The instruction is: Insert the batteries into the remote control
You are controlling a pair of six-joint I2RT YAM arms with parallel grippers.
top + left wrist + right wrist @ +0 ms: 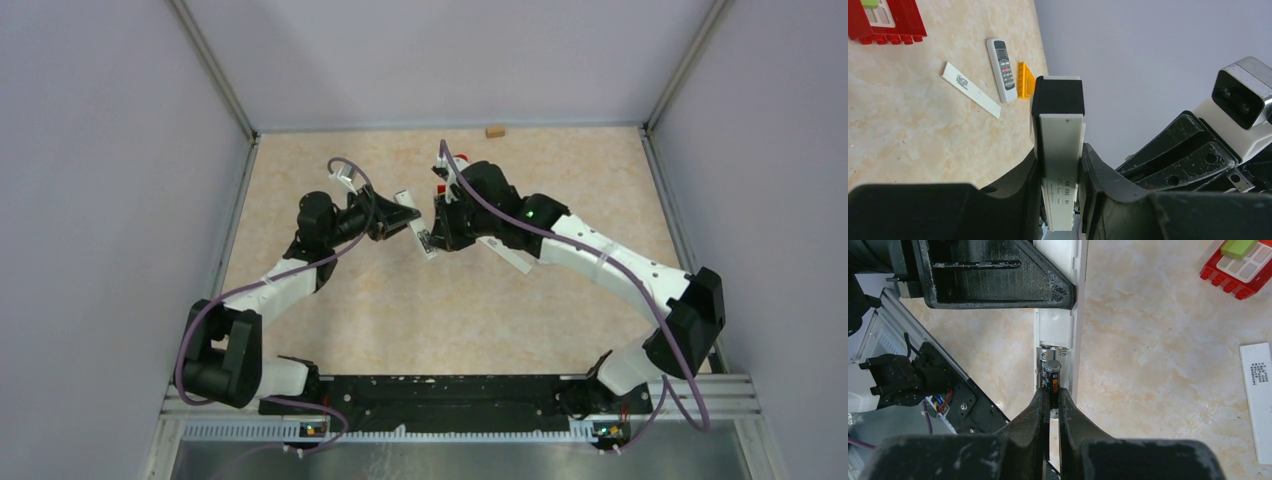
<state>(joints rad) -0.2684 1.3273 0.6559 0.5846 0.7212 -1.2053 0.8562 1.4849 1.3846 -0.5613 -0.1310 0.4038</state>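
Note:
My left gripper point(1060, 157) is shut on the white remote control point(1060, 145), holding it off the table with its black end up. In the top view the remote control point(419, 232) sits between the left gripper point(393, 222) and the right gripper point(438, 218). My right gripper point(1050, 394) is shut with its tips at a dark battery point(1052, 376), which stands tilted in the remote's open battery bay point(1054, 352). A second battery point(1043, 356) lies in the bay beside it.
A second remote point(1003, 70), a white cover strip point(970, 90) and an orange piece point(1025, 80) lie on the table. A red tray point(1238, 265) sits nearby. A tan block point(494, 131) rests by the back wall.

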